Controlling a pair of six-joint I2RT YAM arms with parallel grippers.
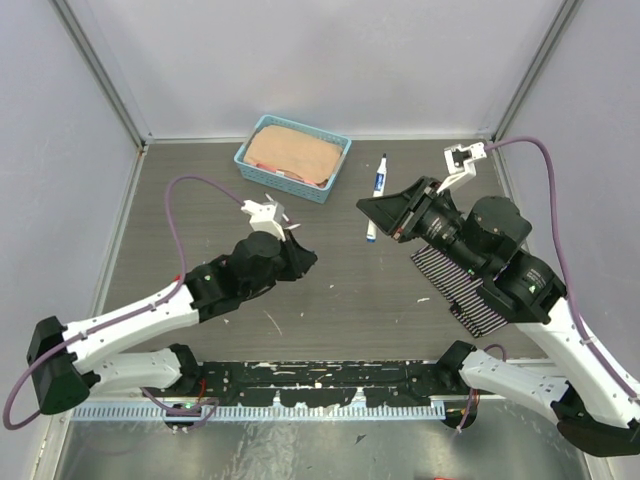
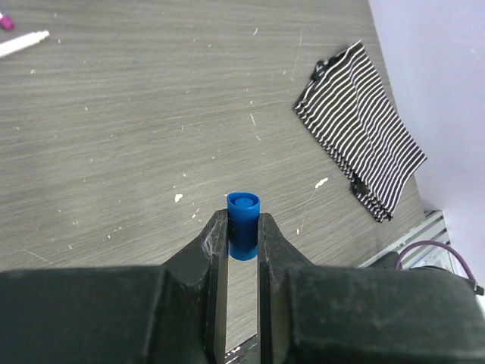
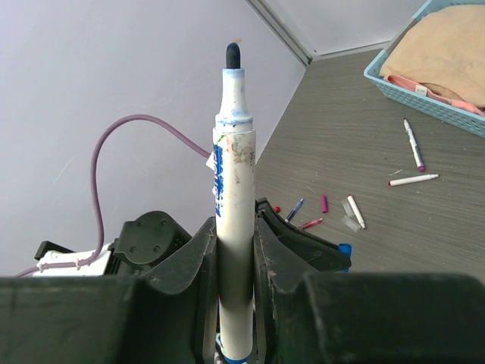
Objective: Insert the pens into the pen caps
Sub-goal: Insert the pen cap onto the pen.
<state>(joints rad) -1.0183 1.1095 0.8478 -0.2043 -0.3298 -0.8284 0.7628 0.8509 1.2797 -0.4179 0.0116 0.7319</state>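
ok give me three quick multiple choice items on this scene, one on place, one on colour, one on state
1. Where does the striped cloth lie?
A) against the far wall
B) on the table, partly under the right arm
C) beside the left arm's base

2. What colour is the cap in the left jaws?
A) red
B) magenta
C) blue

3. What state are the right jaws in?
A) shut on a pen
B) open and empty
C) shut on a second cap

Answers:
1 B, the top view shows it flat on the table with the right arm over part of it.
2 C, the left wrist view shows a blue cap between the jaws.
3 A, the right wrist view shows the white-barrelled pen clamped upright between them.
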